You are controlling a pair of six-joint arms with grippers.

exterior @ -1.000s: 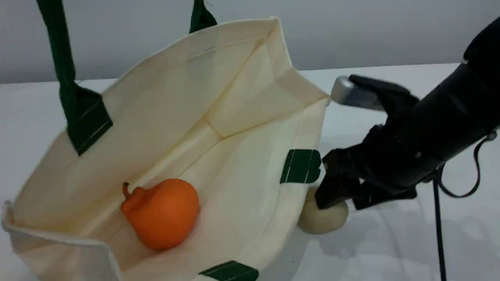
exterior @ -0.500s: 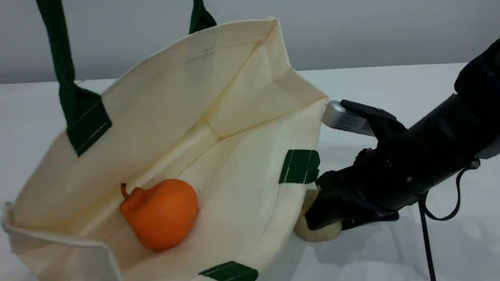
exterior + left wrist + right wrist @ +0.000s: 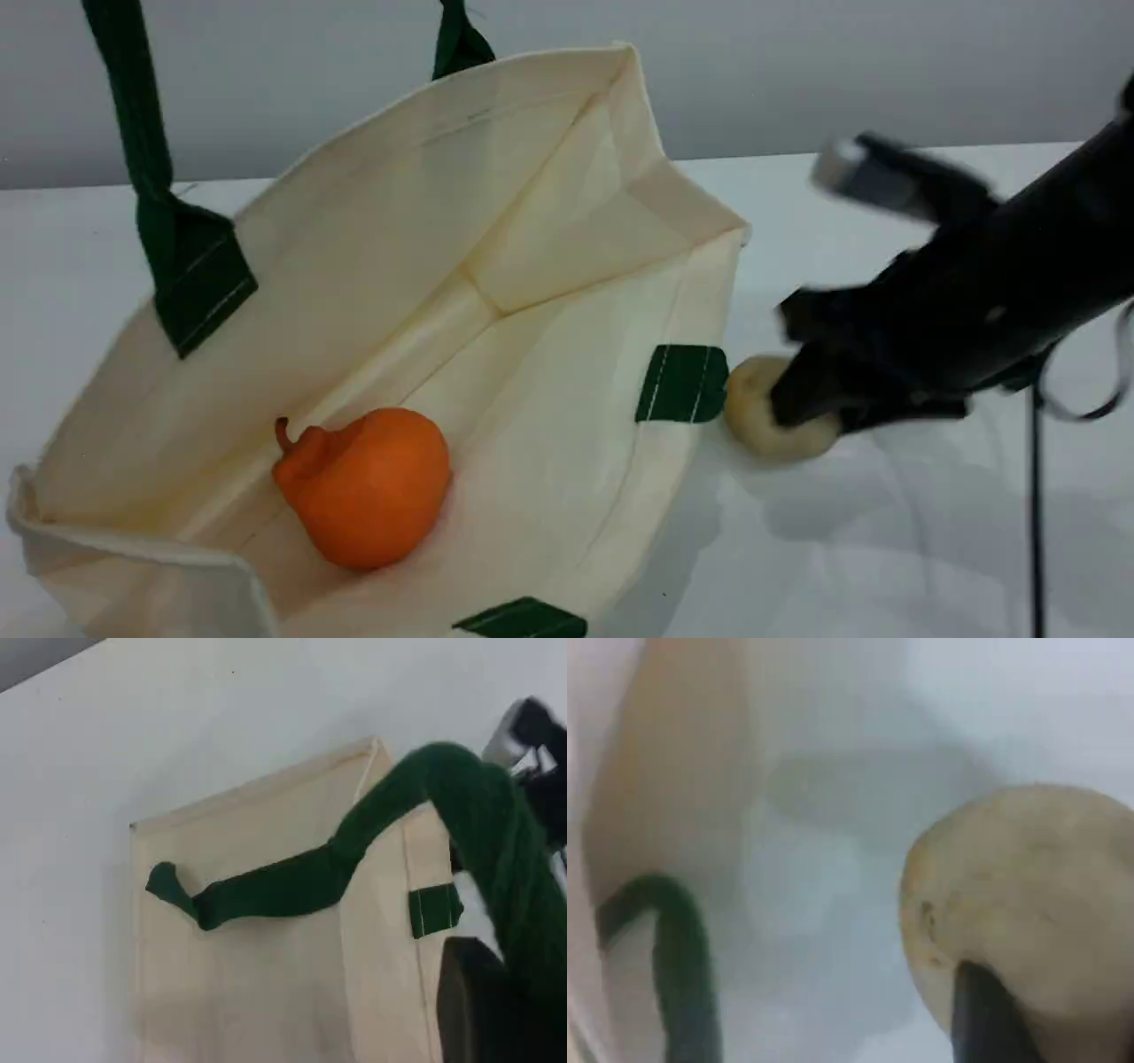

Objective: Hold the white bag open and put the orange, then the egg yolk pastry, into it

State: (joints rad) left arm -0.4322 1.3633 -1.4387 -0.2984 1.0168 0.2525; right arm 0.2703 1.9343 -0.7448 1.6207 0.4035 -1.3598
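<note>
The white bag [image 3: 496, 221] lies tilted on the table with its mouth held wide towards the camera. Its dark green handle [image 3: 142, 133] runs up out of the scene view. In the left wrist view that handle [image 3: 292, 886] leads into my left gripper [image 3: 514, 992], which is shut on it. The orange [image 3: 368, 483] rests inside the bag on its lower wall. Just right of the bag's rim, the egg yolk pastry [image 3: 753, 408] hangs above the table, and my right gripper [image 3: 802, 403] is shut on it. The right wrist view shows the pastry [image 3: 1028, 895] close against a dark fingertip [image 3: 983, 1010].
A green stitched tab [image 3: 682, 383] sits on the bag's rim right beside the pastry. The bag's other handle [image 3: 682, 948] lies on the table near its wall. A black cable [image 3: 1032, 496] hangs from the right arm. White table [image 3: 886, 549] stretches to the right.
The right gripper came down over the pastry on the table, closed on it, and has lifted it up and slightly right. Bag and orange have stayed put.
</note>
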